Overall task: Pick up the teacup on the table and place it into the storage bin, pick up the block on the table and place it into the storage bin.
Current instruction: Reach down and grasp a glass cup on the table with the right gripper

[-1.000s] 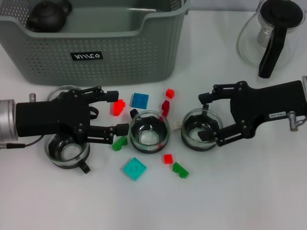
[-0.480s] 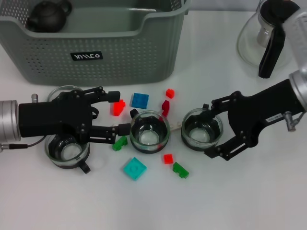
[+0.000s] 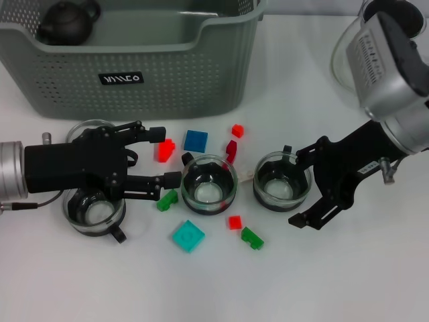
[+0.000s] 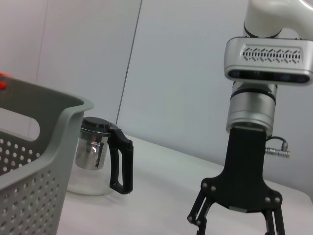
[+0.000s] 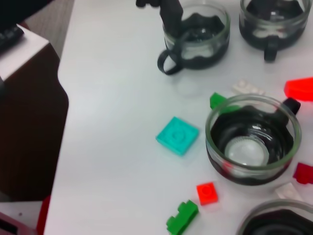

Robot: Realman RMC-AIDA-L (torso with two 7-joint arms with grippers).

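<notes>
My right gripper [image 3: 310, 185] is spread wide, fingers apart, holding nothing. It hangs just beside the right teacup [image 3: 282, 181], on the side away from the other cups, one finger near the cup's rim and the other lower down over bare table [image 3: 348, 268]. My left gripper [image 3: 164, 155] is also apart, nothing clamped. Its upper finger sits next to a bright red block [image 3: 164, 150], its lower finger reaches toward the middle teacup [image 3: 209, 184] and ends close to that cup's rim. A green block [image 3: 167, 200] lies just under that lower finger. Beneath my left gripper body there's a third teacup [image 3: 94, 210], with another glass rim partly hidden behind it.

Between the two grippers: a blue block [image 3: 196, 141], small red blocks above and below the middle teacup, a teal square block [image 3: 188, 236] and a green stepped block [image 3: 253, 238] on the near side.

The storage bin [image 3: 134, 80] stands beyond my left gripper, close behind the rear left cup, with a dark teapot [image 3: 66, 22] inside. The glass pitcher [image 4: 100, 156] sits past my right arm, beside the bin's corner in the left wrist view.
</notes>
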